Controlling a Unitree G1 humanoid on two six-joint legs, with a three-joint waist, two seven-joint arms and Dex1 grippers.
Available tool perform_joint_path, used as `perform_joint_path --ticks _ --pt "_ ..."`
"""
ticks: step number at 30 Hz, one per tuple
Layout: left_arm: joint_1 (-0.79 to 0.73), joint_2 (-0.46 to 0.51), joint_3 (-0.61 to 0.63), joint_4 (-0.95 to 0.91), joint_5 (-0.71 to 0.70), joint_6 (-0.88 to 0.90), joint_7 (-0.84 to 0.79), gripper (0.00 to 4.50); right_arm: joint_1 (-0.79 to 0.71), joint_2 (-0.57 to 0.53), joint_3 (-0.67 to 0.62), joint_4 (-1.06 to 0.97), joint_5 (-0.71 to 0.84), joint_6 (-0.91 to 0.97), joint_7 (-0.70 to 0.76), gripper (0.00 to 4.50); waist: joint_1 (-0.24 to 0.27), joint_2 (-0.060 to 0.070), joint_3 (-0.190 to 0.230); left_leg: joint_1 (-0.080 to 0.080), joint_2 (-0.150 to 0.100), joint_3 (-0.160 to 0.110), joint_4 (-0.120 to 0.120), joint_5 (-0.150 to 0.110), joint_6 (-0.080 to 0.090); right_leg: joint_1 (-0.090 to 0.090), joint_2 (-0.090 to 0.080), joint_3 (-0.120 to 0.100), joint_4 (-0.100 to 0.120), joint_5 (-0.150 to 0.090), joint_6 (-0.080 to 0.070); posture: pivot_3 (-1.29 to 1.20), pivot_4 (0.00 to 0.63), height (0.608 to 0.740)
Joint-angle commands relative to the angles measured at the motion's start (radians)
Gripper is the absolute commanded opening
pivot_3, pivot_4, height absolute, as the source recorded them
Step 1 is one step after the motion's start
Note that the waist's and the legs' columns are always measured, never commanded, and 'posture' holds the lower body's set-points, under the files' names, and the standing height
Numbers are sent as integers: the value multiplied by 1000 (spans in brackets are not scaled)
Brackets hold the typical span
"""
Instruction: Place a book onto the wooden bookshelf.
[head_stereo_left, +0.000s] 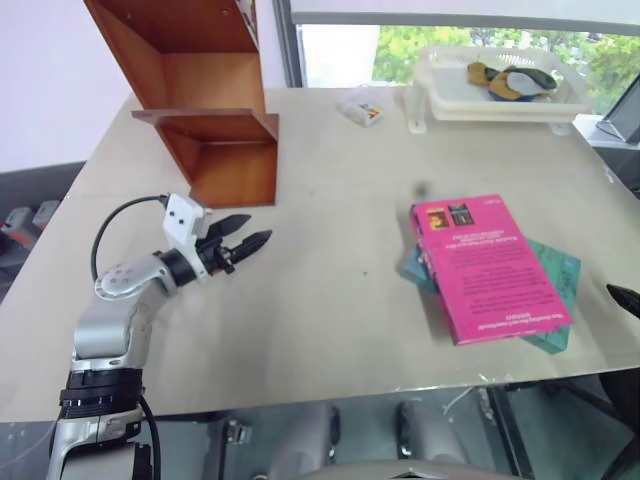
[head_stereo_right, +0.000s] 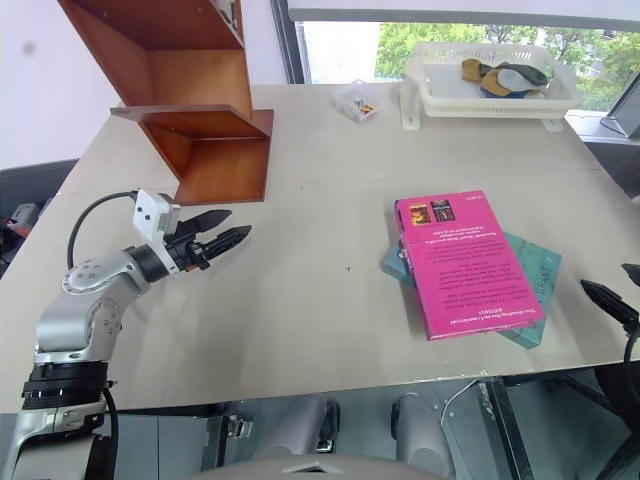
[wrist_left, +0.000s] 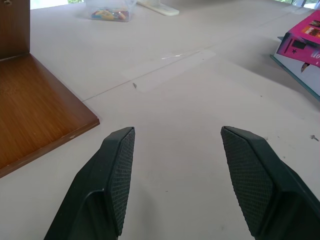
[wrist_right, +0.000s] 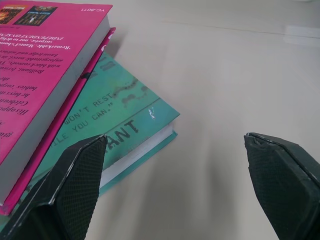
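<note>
The pink book (head_stereo_left: 485, 265) lies flat on the right part of the table, on top of a thinner teal book (head_stereo_left: 556, 272). The wooden bookshelf (head_stereo_left: 215, 100) stands at the back left, its compartments open toward the table. My left gripper (head_stereo_left: 258, 228) hovers open and empty just in front of the bookshelf's bottom panel (wrist_left: 35, 105), pointing toward the books. My right gripper (wrist_right: 175, 136) is open and empty at the table's right edge, beside the books' near corner; the pink book (wrist_right: 45, 65) sits by one finger (wrist_right: 75, 185).
A white plastic tray (head_stereo_left: 440, 95) holding several small items stands at the back right. A small clear box (head_stereo_left: 362, 106) of coloured bits sits near the back middle. The beige table (head_stereo_left: 330, 300) has bare room between the shelf and the books.
</note>
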Motion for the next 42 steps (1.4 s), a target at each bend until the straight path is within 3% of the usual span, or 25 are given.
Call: perform_joint_path --ticks 1,26,36,42 --pt "-1 20 6 -33 -11 -3 -16 2939 -3 -10 -43 -25 11 -17 -7 4500 0 0 0 0 0 0 0 0 0 0 0 0 0 0 0 0 150 740" --pt "31 35 30 -64 -35 10 -12 2939 -32 -7 -6 -1 -20 -23 -4 4500 0 0 0 0 0 0 0 0 0 0 0 0 0 0 0 0 150 740" --pt "28 52 66 -54 -70 -54 -73 2939 -101 68 108 21 -120 -80 -140 4500 -1 0 0 0 0 0 0 0 0 0 0 0 0 0 0 0 150 740" --pt "80 123 137 -101 -276 76 -270 2939 -181 94 154 83 -168 -118 -219 4500 -7 0 0 0 0 0 0 0 0 0 0 0 0 -1 -2 0 150 740"
